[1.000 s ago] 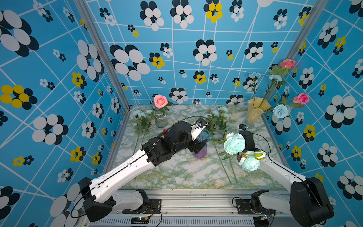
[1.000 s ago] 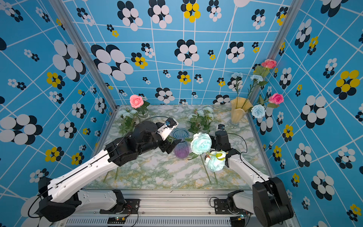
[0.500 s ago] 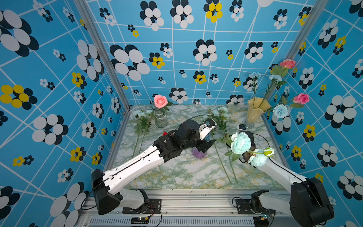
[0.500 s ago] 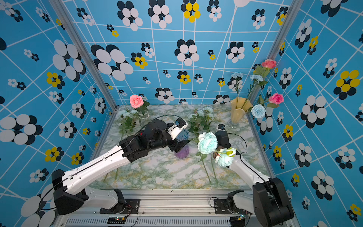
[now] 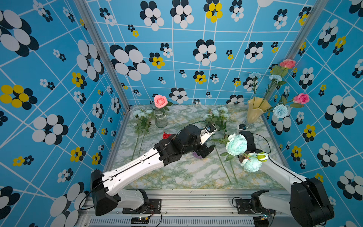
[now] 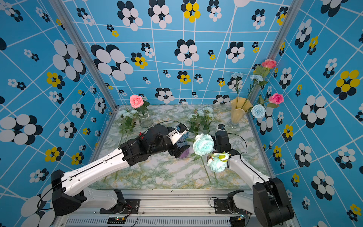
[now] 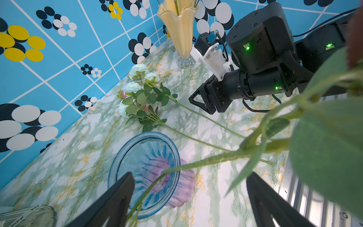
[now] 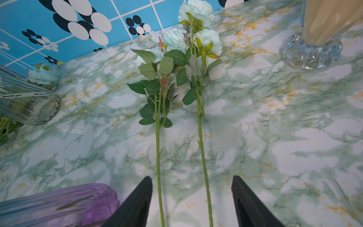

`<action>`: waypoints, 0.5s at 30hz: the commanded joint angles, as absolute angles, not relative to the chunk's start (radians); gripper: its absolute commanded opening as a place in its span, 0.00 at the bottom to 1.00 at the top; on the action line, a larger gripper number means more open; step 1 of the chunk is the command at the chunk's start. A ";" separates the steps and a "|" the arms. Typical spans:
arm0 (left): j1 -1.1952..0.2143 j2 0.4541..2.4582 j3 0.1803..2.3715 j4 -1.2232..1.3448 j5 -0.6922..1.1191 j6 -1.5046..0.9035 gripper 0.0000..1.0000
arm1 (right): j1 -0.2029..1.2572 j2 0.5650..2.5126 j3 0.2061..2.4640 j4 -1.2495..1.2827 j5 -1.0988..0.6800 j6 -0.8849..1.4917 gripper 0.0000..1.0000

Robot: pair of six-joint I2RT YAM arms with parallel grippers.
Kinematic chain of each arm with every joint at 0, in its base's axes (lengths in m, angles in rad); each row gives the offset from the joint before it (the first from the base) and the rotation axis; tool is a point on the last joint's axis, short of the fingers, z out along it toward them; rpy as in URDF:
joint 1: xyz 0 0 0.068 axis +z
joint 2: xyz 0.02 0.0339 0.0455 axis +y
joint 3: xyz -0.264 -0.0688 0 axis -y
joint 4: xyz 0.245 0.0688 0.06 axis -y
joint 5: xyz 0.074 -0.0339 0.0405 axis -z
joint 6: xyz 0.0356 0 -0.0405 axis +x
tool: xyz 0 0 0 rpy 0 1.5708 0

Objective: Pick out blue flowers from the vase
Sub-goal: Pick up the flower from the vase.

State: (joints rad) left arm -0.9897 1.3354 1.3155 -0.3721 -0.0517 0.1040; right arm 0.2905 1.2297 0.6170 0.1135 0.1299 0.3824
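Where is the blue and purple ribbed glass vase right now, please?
In a top view the vase stands mid-table, mostly hidden under the open left gripper, with two blue flower stems lying just to its right.

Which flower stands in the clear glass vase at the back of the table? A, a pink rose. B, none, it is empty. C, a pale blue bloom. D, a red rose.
A: a single pink rose rises from the clear glass vase, while the pale blue blooms lie on the table beside it.
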 commanded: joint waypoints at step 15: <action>-0.992 1.446 1.393 -0.254 -0.060 0.117 0.40 | 0.291 1.223 0.618 0.121 0.131 0.381 0.66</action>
